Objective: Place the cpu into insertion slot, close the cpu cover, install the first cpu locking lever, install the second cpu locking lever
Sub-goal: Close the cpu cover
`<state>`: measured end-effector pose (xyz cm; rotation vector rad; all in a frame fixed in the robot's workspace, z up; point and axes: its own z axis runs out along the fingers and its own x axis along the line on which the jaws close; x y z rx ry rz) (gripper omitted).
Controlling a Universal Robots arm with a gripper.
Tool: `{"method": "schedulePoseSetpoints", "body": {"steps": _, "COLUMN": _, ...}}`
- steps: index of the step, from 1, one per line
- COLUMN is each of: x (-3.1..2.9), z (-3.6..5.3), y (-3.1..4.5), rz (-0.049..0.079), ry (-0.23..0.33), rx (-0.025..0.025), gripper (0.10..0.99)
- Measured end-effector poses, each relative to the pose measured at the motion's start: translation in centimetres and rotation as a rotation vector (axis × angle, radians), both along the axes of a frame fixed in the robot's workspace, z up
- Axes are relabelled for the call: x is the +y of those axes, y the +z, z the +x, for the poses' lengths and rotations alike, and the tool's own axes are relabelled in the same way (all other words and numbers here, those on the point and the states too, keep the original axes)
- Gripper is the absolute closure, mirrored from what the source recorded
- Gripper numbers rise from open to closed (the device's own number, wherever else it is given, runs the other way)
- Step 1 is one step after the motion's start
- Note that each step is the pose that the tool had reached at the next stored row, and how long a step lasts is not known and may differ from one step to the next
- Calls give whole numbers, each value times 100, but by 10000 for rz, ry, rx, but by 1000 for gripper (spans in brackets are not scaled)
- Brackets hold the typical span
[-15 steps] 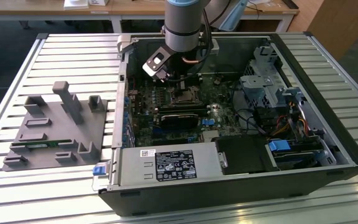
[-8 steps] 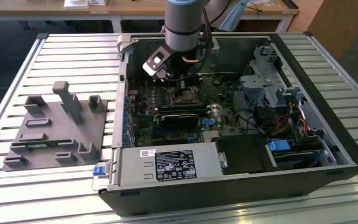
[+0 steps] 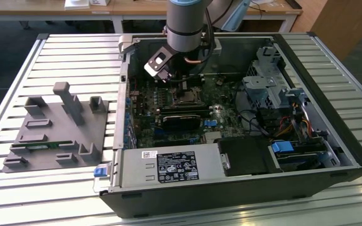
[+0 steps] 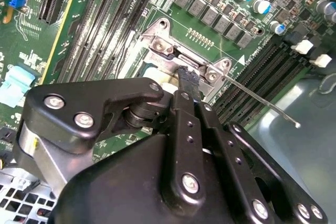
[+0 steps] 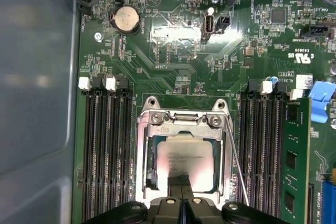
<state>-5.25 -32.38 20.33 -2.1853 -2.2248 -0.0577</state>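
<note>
First wrist view shows the cpu (image 5: 185, 156) lying in the insertion slot (image 5: 151, 178) beneath the seemingly lowered cpu cover (image 5: 143, 156), with the gripper (image 5: 181, 182) clenched empty on top, so a sideways slip risks bending the unlatched locking lever (image 5: 237, 169).

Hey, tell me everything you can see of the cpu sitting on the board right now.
The cpu is a small square chip with a dull silvery-grey metal top that carries faint print and catches some glare. It lies flat in the insertion slot, seen through the window of the silver cpu cover, whose frame runs along its edges. The gripper, fingers shut, is over one edge and hides part of it; contact cannot be told.
</note>
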Motion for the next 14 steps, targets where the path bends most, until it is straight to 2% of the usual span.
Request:
{"method": "schedulePoseSetpoints", "body": {"steps": 4, "x": 0, "z": 0, "y": 52, "rz": 0, "ry": 0, "rx": 1, "gripper": 984}}
{"method": "schedulePoseSetpoints", "body": {"steps": 14, "x": 0, "z": 53, "y": 52, "rz": 0, "ry": 0, "rx": 7, "gripper": 984}}
